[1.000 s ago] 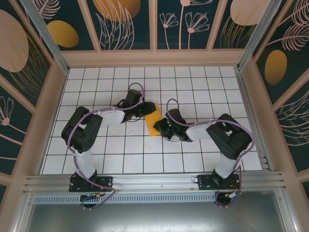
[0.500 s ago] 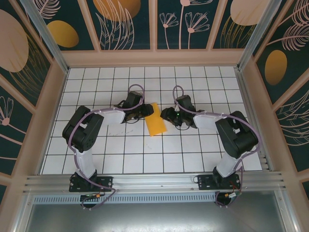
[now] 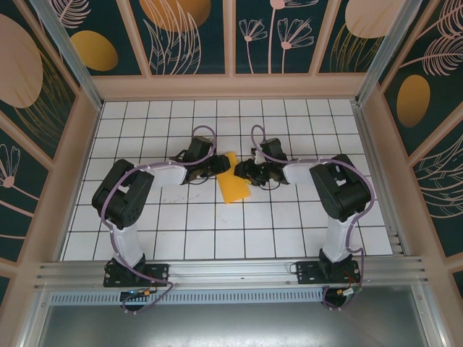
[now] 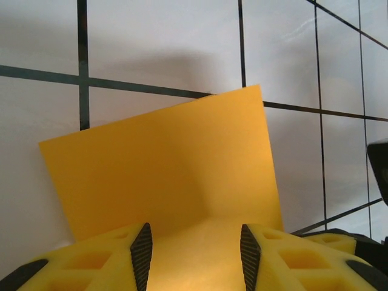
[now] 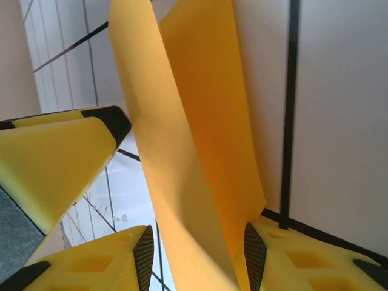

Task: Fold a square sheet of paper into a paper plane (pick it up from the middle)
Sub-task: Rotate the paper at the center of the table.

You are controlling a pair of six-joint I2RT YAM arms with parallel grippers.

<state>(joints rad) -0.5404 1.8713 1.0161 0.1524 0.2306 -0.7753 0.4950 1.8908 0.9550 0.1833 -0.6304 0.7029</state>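
Top external: both grippers at the folded paper, mid-table

Top external view. The orange-yellow paper sheet (image 3: 235, 189) lies on the white gridded table (image 3: 181, 231), roughly at its centre, between the two arms. From up here it reads as a narrow strip, tilted, with its far end towards the back wall. The left gripper (image 3: 225, 165) comes in from the left and meets the sheet's far end. The right gripper (image 3: 241, 170) comes in from the right to that same end. The two tools sit just beside each other.

Left wrist view. The left gripper (image 4: 194, 233) has its jaws apart. The paper sheet (image 4: 163, 163) lies flat on the tiles ahead, and its near part runs up into the gap between the black pads (image 4: 141, 254). A soft crease shows where the sheet bends.

Right wrist view. The right gripper (image 5: 197, 242) also has its jaws apart, not pinched. The paper sheet (image 5: 194, 121) stands up in a curved flap between the fingers. It touches the right-hand pad (image 5: 254, 251), and bare table shows at the other pad. A yellow finger (image 5: 54, 163) of the left gripper is close by.
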